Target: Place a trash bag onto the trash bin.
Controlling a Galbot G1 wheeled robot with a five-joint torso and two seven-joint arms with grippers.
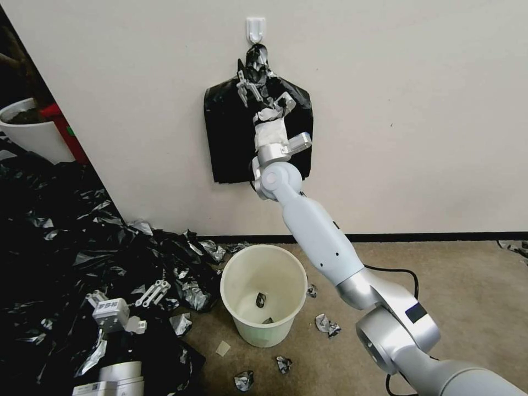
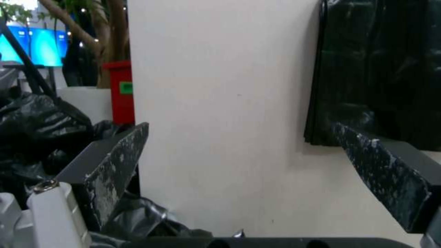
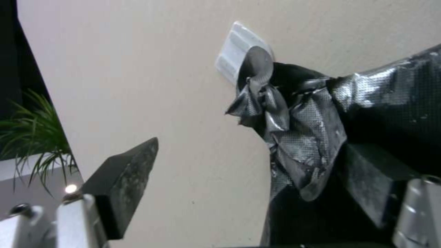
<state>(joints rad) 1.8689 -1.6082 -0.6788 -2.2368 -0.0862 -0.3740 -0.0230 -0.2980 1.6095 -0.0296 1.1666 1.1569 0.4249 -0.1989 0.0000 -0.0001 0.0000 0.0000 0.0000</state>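
The cream-white trash bin (image 1: 258,331) stands upright on the carpet by the wall, with a few small scraps inside. No single trash bag is in view. A flat black bundle (image 1: 231,137) hangs on the wall from a white hook (image 1: 256,27) by its twisted neck (image 3: 294,137). My right gripper (image 1: 248,88) is raised to that neck and is open. In the right wrist view the neck lies between the fingers (image 3: 124,179), close to one of them. My left gripper (image 1: 154,292) rests low over the black heap, open and holding nothing (image 2: 239,126).
A wide heap of black plastic film (image 1: 66,247) covers the floor left of the bin. A white planter (image 1: 27,132) and a red object (image 1: 60,126) stand at the far left. Crumpled scraps (image 1: 327,324) and a black cable (image 1: 407,275) lie on the carpet to the right.
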